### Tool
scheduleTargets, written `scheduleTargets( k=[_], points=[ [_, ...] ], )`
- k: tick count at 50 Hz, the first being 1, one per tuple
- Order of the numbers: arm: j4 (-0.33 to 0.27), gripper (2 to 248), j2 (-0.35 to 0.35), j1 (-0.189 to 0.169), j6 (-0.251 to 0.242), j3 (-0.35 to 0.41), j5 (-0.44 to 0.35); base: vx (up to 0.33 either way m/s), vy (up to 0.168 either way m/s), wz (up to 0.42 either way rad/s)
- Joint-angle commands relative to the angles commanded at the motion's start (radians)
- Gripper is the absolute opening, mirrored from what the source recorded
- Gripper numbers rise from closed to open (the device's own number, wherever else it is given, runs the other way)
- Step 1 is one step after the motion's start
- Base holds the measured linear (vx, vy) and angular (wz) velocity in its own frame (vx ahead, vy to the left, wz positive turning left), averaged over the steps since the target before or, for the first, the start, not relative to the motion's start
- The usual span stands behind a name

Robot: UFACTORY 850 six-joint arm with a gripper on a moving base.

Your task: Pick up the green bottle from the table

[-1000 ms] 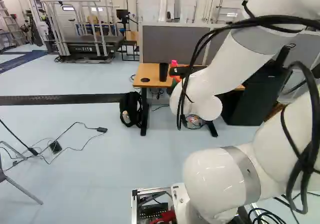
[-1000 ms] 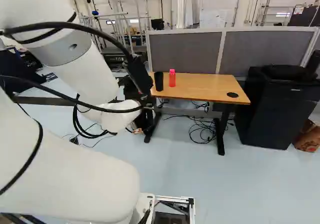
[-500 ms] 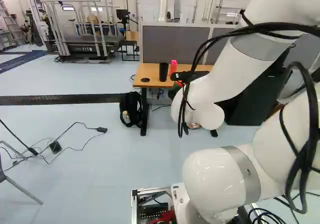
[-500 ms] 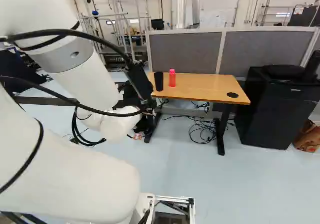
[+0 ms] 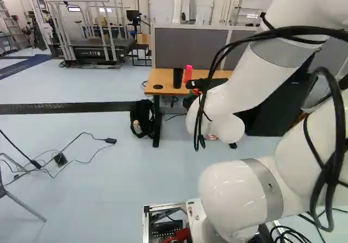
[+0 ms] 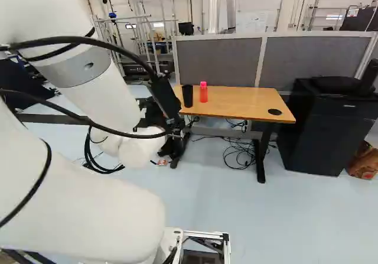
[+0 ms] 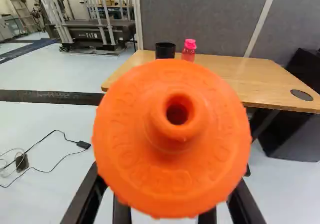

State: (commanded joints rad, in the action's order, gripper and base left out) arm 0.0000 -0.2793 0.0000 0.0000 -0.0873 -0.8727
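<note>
Your claw (image 7: 170, 186) stands part-open, its 2 fingers apparently clamping the bottle (image 7: 145, 159); the cap (image 7: 210, 129) hides contact. Bottle appears off the table (image 6: 248, 101). Retreat slowly, grip firm, avoiding the cup (image 6: 188, 95).

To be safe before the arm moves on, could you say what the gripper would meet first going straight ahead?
Probably the near edge of the table, though the orange cap hides that line; the gripper might pass just under it.

From here I see grey partitions (image 6: 221, 60) behind a wooden table (image 6: 248, 101), pale blue floor (image 5: 98, 199) and a treadmill (image 5: 95, 53) near the white wall (image 6: 301, 4).
</note>
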Motion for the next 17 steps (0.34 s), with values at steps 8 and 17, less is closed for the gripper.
scheduleTargets(
  k=[8,17],
  points=[
    [0.0,121,0.0,0.0,0.0,0.0,0.0,0.0,0.0,0.0],
    [0.0,121,0.0,0.0,0.0,0.0,0.0,0.0,0.0,0.0]
  ],
)
